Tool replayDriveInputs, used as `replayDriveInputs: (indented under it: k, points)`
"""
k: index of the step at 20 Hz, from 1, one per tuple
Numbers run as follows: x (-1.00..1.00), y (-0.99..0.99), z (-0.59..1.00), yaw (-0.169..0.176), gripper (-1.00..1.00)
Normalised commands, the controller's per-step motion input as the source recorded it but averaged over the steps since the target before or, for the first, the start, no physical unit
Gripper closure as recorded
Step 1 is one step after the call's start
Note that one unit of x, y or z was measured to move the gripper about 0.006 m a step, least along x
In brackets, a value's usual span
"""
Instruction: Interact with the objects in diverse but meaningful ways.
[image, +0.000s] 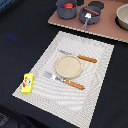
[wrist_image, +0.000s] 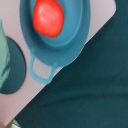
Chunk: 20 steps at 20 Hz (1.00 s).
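Exterior view count: one yellow rectangular box (image: 28, 83), one round tan plate (image: 68, 67), one wooden-handled fork (image: 62, 80), one wooden-handled knife (image: 79, 56), all on one pale striped mat (image: 95, 85). On the one pinkish board (image: 107, 25) at the back: two dark grey pots (image: 66, 9), one of them with one red tomato (image: 68, 6) in it, the other (image: 88, 15) with one brown sausage (image: 91, 10); one pale bowl (image: 123, 16) at the edge of frame. Wrist view: one pot (wrist_image: 55, 35), one tomato (wrist_image: 49, 18) in it
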Motion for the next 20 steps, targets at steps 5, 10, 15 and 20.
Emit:
replayDriveInputs:
  k: [5,10,15,20]
  points:
    - [0.32,-0.92,0.24,0.002,-1.00]
    - [0.35,-0.99,0.03,0.000,-1.00]
    - [0.39,-1.00,0.00,0.000,-1.00]
    - [0.40,-1.00,0.00,0.000,-1.00]
